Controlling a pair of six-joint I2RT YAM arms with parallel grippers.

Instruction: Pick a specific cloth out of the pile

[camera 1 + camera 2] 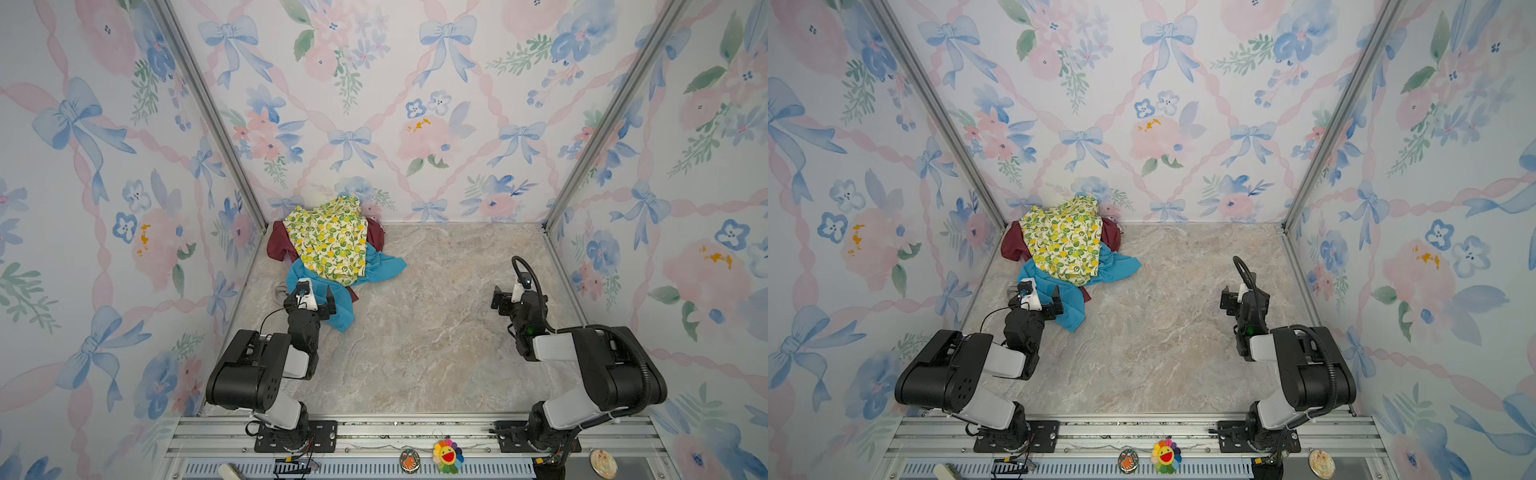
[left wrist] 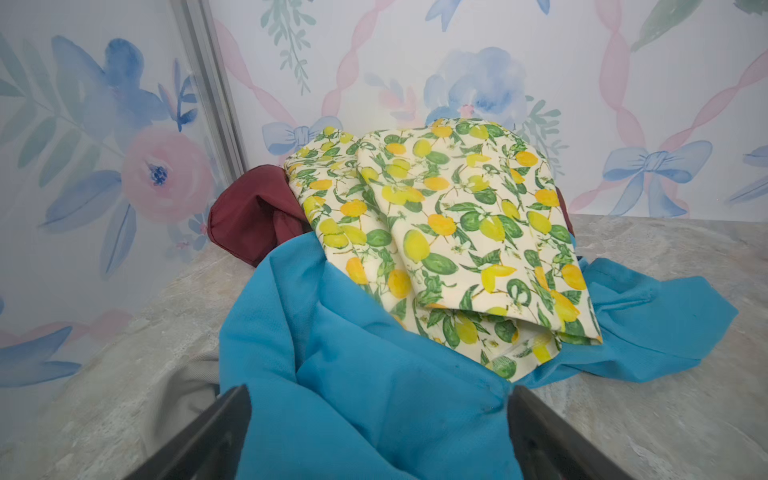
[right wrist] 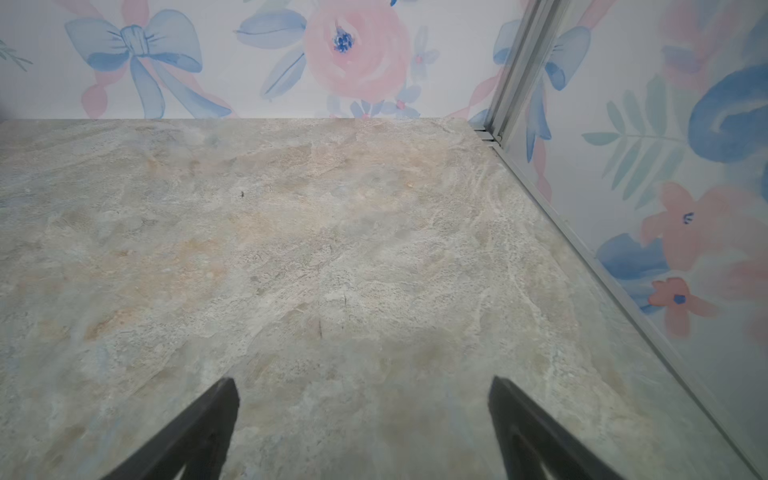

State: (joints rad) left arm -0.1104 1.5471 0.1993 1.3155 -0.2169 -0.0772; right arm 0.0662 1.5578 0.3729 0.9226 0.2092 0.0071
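Note:
The turquoise-blue cloth (image 1: pixel 384 266) lies at the front of the pile (image 1: pixel 328 241) in the back left corner, partly under a lemon-print cloth (image 2: pixel 449 232). A dark maroon cloth (image 1: pixel 277 246) sits underneath at the back. My left gripper (image 1: pixel 311 296) is open and low over the blue cloth's near fold. In the left wrist view the blue cloth (image 2: pixel 332 365) fills the space between the spread fingers (image 2: pixel 232 415) of the left gripper (image 2: pixel 379 392), which do not pinch it. My right gripper (image 1: pixel 505 296) hovers open at the right, and the right gripper (image 3: pixel 363 381) has only bare tabletop between its fingers.
A beige piece (image 2: pixel 195 386) pokes out beside the left finger. Floral walls with aluminium posts (image 1: pixel 212 112) close in the marble-look tabletop (image 1: pixel 436 332) on three sides. The pile leans against the back wall. Small trinkets (image 1: pixel 448 455) sit on the front rail.

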